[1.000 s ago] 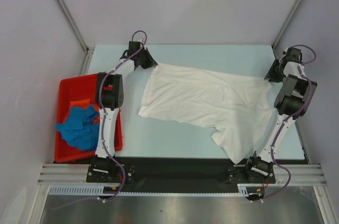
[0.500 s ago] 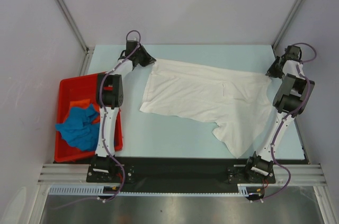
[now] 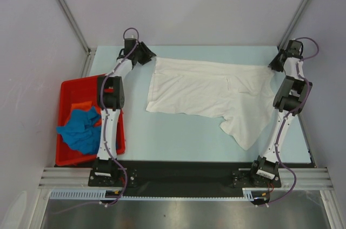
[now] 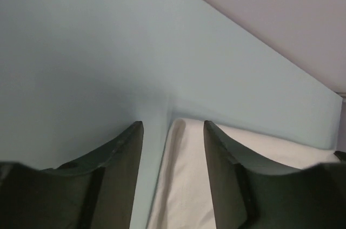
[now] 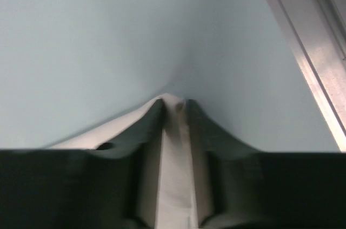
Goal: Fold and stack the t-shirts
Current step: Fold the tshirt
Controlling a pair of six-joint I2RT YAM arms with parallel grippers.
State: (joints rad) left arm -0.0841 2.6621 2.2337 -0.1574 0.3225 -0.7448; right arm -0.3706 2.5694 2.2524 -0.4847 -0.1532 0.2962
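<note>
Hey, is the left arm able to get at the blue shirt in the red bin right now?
Probably yes: the blue shirt lies uncovered in the red bin, and the left gripper is just letting go of the white shirt.

Left gripper (image 4: 173, 131) jaws parted, right gripper (image 5: 174, 105) jaws nearly closed

white t-shirt (image 3: 205, 91): thin soft cloth, matt, lightly creased
blue t-shirt (image 3: 81, 131): crumpled matt cloth
orange t-shirt (image 3: 81, 105): matt cloth, mostly covered
bin (image 3: 69, 85): red plastic, smooth, slight sheen
surface (image 3: 178, 142): pale blue, smooth, matt
fingers (image 4: 121, 175): dark smooth plastic, dull sheen
frame rail (image 3: 189, 177): bare brushed metal, ribbed
arm links (image 3: 111, 126): glossy white plastic shells, black joints
</note>
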